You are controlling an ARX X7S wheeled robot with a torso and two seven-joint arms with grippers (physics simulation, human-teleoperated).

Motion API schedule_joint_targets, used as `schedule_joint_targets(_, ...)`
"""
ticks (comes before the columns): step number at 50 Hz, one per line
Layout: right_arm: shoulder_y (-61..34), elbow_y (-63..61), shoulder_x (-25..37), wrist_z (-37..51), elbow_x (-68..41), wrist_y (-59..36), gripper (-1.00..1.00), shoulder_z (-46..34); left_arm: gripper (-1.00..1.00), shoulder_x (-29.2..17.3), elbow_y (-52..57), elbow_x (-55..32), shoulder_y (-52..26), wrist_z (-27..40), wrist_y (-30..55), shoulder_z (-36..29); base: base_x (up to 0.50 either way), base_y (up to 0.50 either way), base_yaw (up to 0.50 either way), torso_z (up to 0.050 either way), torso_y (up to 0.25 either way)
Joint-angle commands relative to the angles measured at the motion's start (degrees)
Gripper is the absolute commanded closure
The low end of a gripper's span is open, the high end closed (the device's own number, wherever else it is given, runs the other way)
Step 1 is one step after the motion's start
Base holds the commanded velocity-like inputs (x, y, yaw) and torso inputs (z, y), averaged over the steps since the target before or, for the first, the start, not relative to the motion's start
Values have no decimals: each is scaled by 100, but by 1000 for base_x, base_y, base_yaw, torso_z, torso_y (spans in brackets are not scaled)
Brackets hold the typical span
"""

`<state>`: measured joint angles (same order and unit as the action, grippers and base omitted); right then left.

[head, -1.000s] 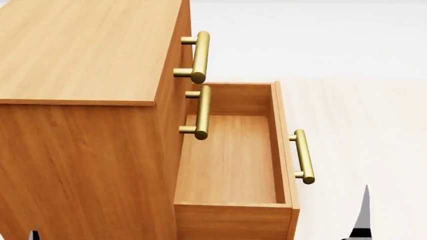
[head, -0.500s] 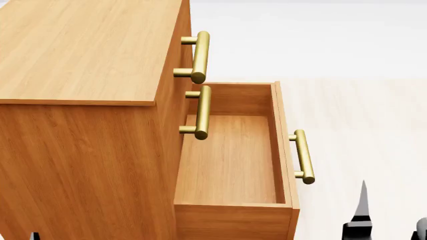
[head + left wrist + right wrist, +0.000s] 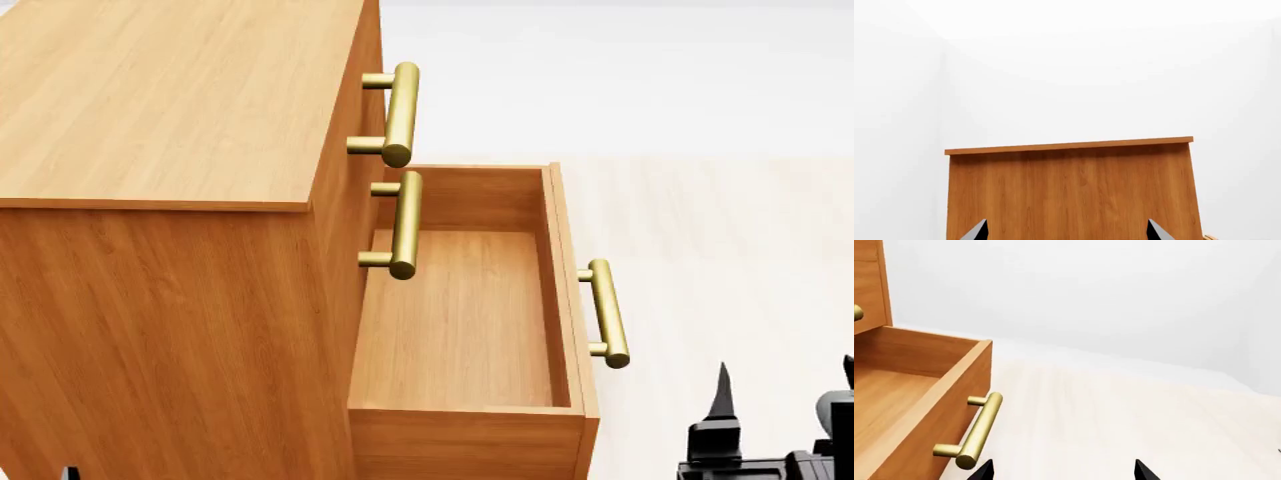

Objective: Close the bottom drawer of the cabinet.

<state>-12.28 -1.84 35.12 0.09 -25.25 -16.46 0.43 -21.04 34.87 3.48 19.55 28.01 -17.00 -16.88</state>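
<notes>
Your right gripper (image 3: 785,385), jaws spread, sat just right of the bottom drawer (image 3: 461,320)'s handle (image 3: 607,313); left gripper (image 3: 1066,231) likewise released, facing the cabinet (image 3: 1074,192).

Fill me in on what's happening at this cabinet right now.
The cabinet has its bottom drawer pulled out and empty, while the two drawers above sit shut. Nothing is touching it yet. The right gripper is at the lower right of the head view, open, on the outer side of the drawer's brass handle, apart from it. The left gripper, also open, faces the cabinet's plain side panel. The drawer has yet to be pushed in.
</notes>
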Motion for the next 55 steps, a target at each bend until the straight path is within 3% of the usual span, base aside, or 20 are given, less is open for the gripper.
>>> schedule_joint_targets(1, -423, 677, -107, -292, 59, -119, -100, -80, -100, 114, 0, 62, -2, -97, 4, 136, 0, 0, 0, 0, 0)
schedule_joint_targets(20, -878, 1658, -258, -537, 193, -83, -100, -358, -100, 55, 31, -14, -26, -64, 45, 168, 0, 0, 0, 0, 0)
schedule_joint_targets(55, -988, 1402, -222, -862, 169, -346, -100, -729, -100, 15, -20, -63, -125, -12, 115, 124, 0, 0, 0, 0, 0)
